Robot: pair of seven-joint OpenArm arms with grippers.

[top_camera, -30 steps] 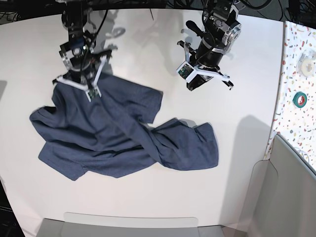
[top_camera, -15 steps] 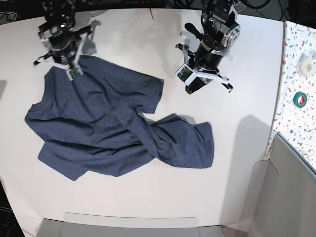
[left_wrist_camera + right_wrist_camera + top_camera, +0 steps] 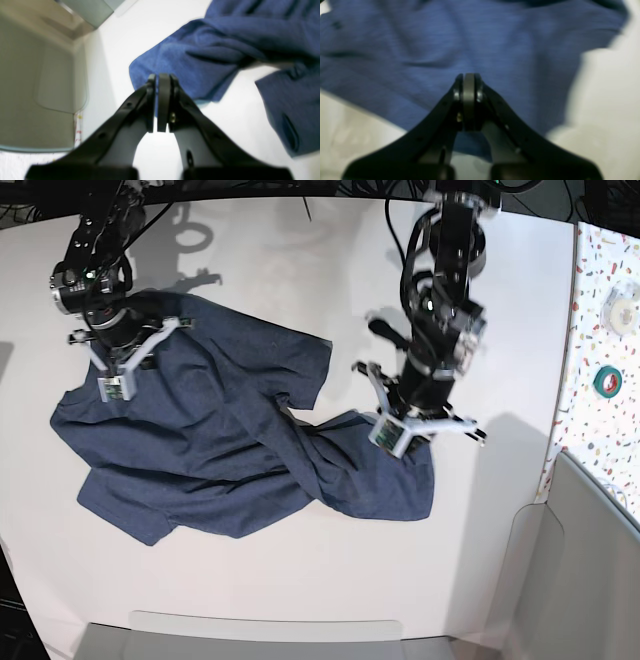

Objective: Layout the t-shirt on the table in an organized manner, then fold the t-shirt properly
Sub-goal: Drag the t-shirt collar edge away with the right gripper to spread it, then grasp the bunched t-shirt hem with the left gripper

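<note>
The dark navy t-shirt (image 3: 230, 450) lies crumpled and twisted on the white table (image 3: 300, 240), one end bunched at the right. My right gripper (image 3: 112, 355) hovers over the shirt's upper left part. In the right wrist view it (image 3: 469, 76) is shut, with blue fabric (image 3: 445, 45) behind the tips and no cloth showing between the pads. My left gripper (image 3: 420, 420) stands over the shirt's bunched right end. In the left wrist view it (image 3: 158, 77) is shut and holds nothing, high above a rounded corner of the t-shirt (image 3: 200, 62).
A speckled terrazzo surface (image 3: 605, 300) runs along the right edge, carrying a green tape roll (image 3: 606, 381) and a white roll (image 3: 622, 310). A grey bin (image 3: 590, 560) sits at the lower right. A grey panel (image 3: 260, 635) borders the front.
My left arm swung from the back of the table over the shirt's right end. My right gripper dragged the shirt's upper part up-left, then came forward over the cloth. Both stayed shut.
</note>
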